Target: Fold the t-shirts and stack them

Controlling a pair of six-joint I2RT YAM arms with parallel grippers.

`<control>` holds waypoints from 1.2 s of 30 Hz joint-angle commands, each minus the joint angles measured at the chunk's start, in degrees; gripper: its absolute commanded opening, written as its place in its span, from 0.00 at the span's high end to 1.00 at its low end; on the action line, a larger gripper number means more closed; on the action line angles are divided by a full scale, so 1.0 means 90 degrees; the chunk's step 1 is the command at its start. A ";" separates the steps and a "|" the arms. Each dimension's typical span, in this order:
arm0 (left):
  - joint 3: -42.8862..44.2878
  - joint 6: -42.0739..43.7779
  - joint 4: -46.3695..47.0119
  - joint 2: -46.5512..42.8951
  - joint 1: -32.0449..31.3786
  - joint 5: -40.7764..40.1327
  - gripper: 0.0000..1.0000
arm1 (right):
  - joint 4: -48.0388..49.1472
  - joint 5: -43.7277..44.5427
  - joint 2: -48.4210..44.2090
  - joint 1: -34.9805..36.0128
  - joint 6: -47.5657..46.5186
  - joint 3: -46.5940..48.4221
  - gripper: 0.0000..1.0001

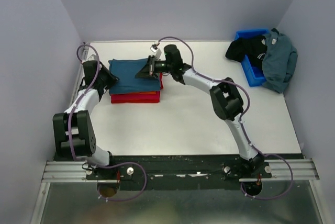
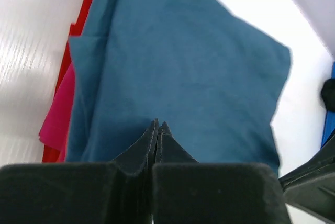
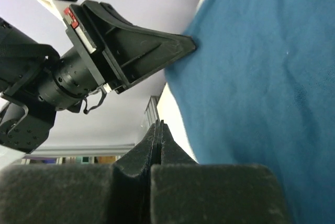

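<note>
A stack of folded t-shirts lies at the back left of the table: the teal shirt [image 1: 128, 75] on top, an orange one [image 1: 149, 93] under it, the red one [image 1: 133, 98] at the bottom. My left gripper [image 1: 114, 79] is shut and empty at the stack's left edge. My right gripper [image 1: 140, 74] is shut and empty, low over the teal shirt's right part. In the left wrist view my shut gripper [image 2: 158, 125] is over the teal shirt [image 2: 178, 62], with red cloth [image 2: 56, 116] at the left. In the right wrist view my shut gripper [image 3: 158, 124] is beside the teal shirt [image 3: 261, 67], and the left gripper [image 3: 189, 43] touches its edge.
A blue plastic bin [image 1: 250, 69] stands at the back right with a black shirt [image 1: 245, 48] and a grey-blue shirt [image 1: 280, 59] draped over it. White walls close in the table on the left, back and right.
</note>
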 commanded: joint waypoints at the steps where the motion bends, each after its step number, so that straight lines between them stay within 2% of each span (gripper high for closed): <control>1: -0.0323 -0.0114 0.0685 0.0735 0.0312 0.0598 1.00 | -0.0027 -0.0437 0.0931 0.0072 0.0302 0.0331 0.99; 4: -0.0227 -0.0105 0.1010 0.1438 0.0518 0.1000 1.00 | -0.0073 -0.0302 0.1225 0.0023 0.0333 0.0400 0.99; 7: -0.0158 0.0042 0.0805 0.1587 0.0547 0.0914 1.00 | -0.0998 -0.0009 0.1391 0.0023 0.0031 0.0701 0.99; 9: -0.0177 0.0100 0.0707 0.1383 0.0557 0.0699 1.00 | -0.1372 0.0099 0.1431 0.0004 0.0030 0.0742 0.99; 12: -0.0032 0.0188 0.0395 0.0993 0.0548 0.0465 1.00 | -0.1373 0.0206 0.1188 -0.0016 -0.0067 0.0508 0.99; 19: 0.0096 0.0062 0.0033 -0.0121 0.0373 0.0239 1.00 | -0.1422 0.0441 -0.0217 -0.0026 -0.0994 0.0079 0.99; 21: 0.0038 0.0032 -0.0123 -0.0452 0.0158 0.0200 1.00 | -0.1422 0.0703 -0.0880 -0.0026 -0.1423 -0.0505 0.99; 22: -0.0281 0.0003 -0.0094 -0.1121 -0.0210 0.0007 0.98 | -0.1219 0.1304 -0.2189 -0.0103 -0.1967 -0.1736 0.99; 28: -0.0607 0.0159 -0.0279 -0.2133 -0.1589 -0.0775 0.96 | -0.0826 0.2148 -0.4484 -0.0485 -0.2508 -0.4371 0.99; 32: -0.0782 0.0188 -0.0299 -0.2417 -0.2478 -0.1254 0.96 | -0.0826 0.3202 -0.6104 -0.0514 -0.2987 -0.5935 0.99; 36: -0.1143 0.0198 0.0177 -0.2398 -0.3414 -0.1508 0.93 | -0.0933 0.4043 -0.7609 -0.0524 -0.3348 -0.7293 0.99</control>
